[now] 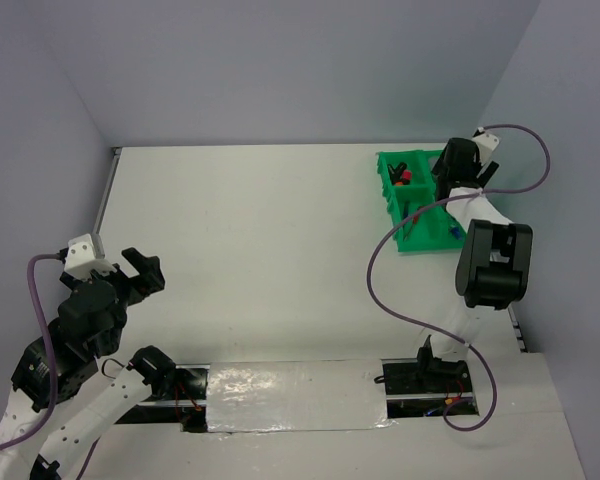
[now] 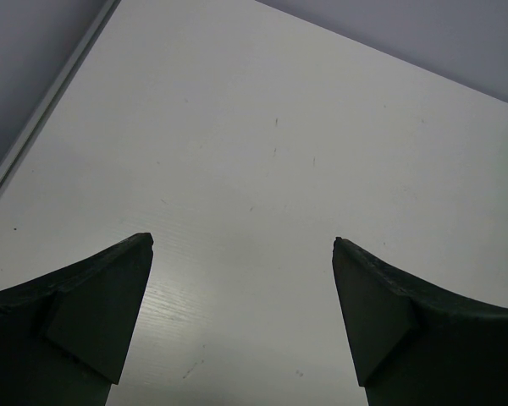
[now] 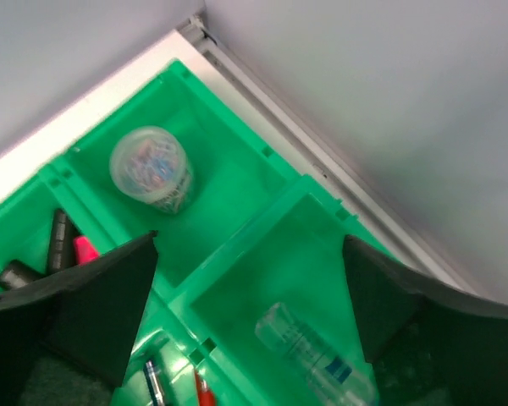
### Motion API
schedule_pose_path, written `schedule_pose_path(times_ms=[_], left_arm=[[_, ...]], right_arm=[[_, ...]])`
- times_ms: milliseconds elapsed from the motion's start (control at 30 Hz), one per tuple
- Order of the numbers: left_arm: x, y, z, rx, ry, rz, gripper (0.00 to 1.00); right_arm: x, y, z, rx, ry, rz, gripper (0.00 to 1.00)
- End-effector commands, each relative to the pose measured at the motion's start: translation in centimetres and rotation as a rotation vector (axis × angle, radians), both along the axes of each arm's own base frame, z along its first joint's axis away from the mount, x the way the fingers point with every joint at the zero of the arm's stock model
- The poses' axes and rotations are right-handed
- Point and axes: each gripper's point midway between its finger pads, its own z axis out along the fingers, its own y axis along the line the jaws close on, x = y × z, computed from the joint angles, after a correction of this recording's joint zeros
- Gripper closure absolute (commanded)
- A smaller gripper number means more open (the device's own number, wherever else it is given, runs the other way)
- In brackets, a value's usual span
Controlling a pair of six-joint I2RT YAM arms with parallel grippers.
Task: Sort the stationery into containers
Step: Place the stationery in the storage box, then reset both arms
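The left gripper (image 1: 148,272) sits well to the left of the green tray (image 1: 384,163), above bare white table (image 1: 260,250). In its own wrist view the left gripper (image 2: 242,239) has its jaws spread wide, with nothing between them but tabletop (image 2: 279,169).

The tray stands at the far right of the table, close to the wall, and is split into four rectangular compartments. Seen from the right wrist camera above the green tray (image 3: 237,178), the compartment at the left edge holds black markers (image 3: 59,238) and a pink-tipped highlighter (image 3: 85,248), lying close together and partly hidden behind a finger. The compartment towards the top holds a round clear pot (image 3: 151,169) filled with small coloured bits, lying tilted on the floor near the left wall. At the bottom edge, a thin blue pen (image 3: 155,381) and a red pen (image 3: 203,391) lie side by side in a third compartment, only their ends showing. The compartment at the lower right holds a small clear bottle (image 3: 313,351) with a blue mark on its label, lying on its side on the floor.

The right gripper (image 3: 250,239) hangs directly over the tray, above the wall between the pot's and the bottle's compartments, jaws standing wide apart and gripping nothing. From the overhead camera the right arm covers the tray's right side.
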Motion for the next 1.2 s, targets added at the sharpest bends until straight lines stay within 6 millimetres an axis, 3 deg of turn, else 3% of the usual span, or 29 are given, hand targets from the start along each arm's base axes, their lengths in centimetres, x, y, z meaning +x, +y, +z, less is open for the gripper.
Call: schedule_pose_path(times_ms=[0, 33, 100, 133, 167, 200, 233, 300, 367, 400, 433, 467, 500, 533, 567, 600, 633, 667, 733, 767, 867, 967, 1167], left_arm=[[0.6, -0.4, 0.5, 0.003, -0.018, -0.007, 0.01], [0.7, -0.4, 0.4, 0.005, -0.013, -0.007, 0.01], [0.7, -0.5, 0.3, 0.009, -0.006, -0.005, 0.01], [0.8, -0.5, 0.3, 0.010, -0.005, -0.003, 0.01], [0.8, -0.4, 0.3, 0.013, -0.002, 0.000, 0.01], [0.8, -0.4, 0.3, 0.012, -0.002, 0.001, 0.01], [0.9, -0.4, 0.2, 0.014, 0.002, 0.005, 0.01], [0.9, -0.3, 0.2, 0.016, 0.006, 0.013, 0.01], [0.9, -0.2, 0.1, 0.016, 0.012, 0.021, 0.01], [0.9, -0.1, 0.2, 0.018, 0.012, 0.027, 0.01], [1.1, -0.2, 0.1, 0.020, 0.020, 0.030, 0.01], [1.1, -0.2, 0.1, 0.024, 0.024, 0.033, 0.01], [1.3, -0.2, 0.0, 0.034, 0.038, 0.044, 0.01], [1.4, -0.2, -0.1, 0.036, 0.048, 0.051, 0.01], [1.5, -0.1, -0.3, 0.045, 0.064, 0.060, 0.01], [1.9, -0.1, -0.4, 0.056, 0.084, 0.084, 0.01], [1.9, 0.0, -0.5, 0.062, 0.099, 0.098, 0.01], [1.9, 0.2, -0.6, 0.069, 0.117, 0.115, 0.01], [2.6, -0.3, -1.0, 0.075, 0.146, 0.127, 0.01], [2.9, -0.5, -1.1, 0.072, 0.149, 0.124, 0.01], [3.6, -0.8, -1.1, 0.071, 0.154, 0.133, 0.01], [3.0, 0.6, -0.6, 0.088, 0.160, 0.199, 0.01], [1.8, 1.9, 0.2, 0.085, 0.129, 0.237, 0.01]], right_arm=[[-0.9, 0.0, 7.2, 0.029, -0.174, -0.031, 0.01], [-1.3, 0.2, 7.2, 0.040, -0.149, -0.037, 0.00], [-1.2, 0.8, 9.3, 0.065, -0.183, -0.020, 0.00], [-1.8, 1.2, 9.3, 0.081, -0.154, -0.020, 0.00], [-1.9, 2.0, 9.6, 0.103, -0.160, 0.010, 0.00], [-2.3, 3.5, 11.1, 0.115, -0.190, 0.060, 0.00], [-2.7, 4.8, 10.9, 0.132, -0.186, 0.104, 0.00], [-3.7, 9.2, 12.9, 0.172, -0.218, 0.260, 0.00], [-5.1, 12.8, 12.6, 0.181, -0.199, 0.390, 0.00], [-5.9, 15.6, 12.8, 0.193, -0.197, 0.491, 0.00], [-7.2, 19.3, 11.8, 0.195, -0.166, 0.580, 0.00], [-9.1, 20.9, 13.7, 0.147, -0.197, 0.642, 0.00], [-10.4, 21.7, 13.9, 0.111, -0.193, 0.649, 0.00], [-12.3, 24.6, 13.5, 0.097, -0.176, 0.732, 0.00], [-14.4, 25.0, 15.6, 0.078, -0.229, 0.759, 0.00], [-16.0, 25.2, 15.1, 0.069, -0.208, 0.771, 0.00], [-17.4, 25.3, 15.6, 0.067, -0.223, 0.786, 0.00], [-19.9, 25.4, 17.6, 0.076, -0.297, 0.812, 0.00], [-22.4, 24.8, 17.2, 0.091, -0.296, 0.830, 0.00], [-24.2, 24.2, 18.7, 0.114, -0.361, 0.840, 0.00], [-27.2, 24.1, 18.6, 0.143, -0.361, 0.908, 0.00], [-30.4, 22.1, 18.0, 0.131, -0.317, 0.894, 0.00], [-34.1, 19.2, 19.4, 0.111, -0.347, 0.860, 0.00]])
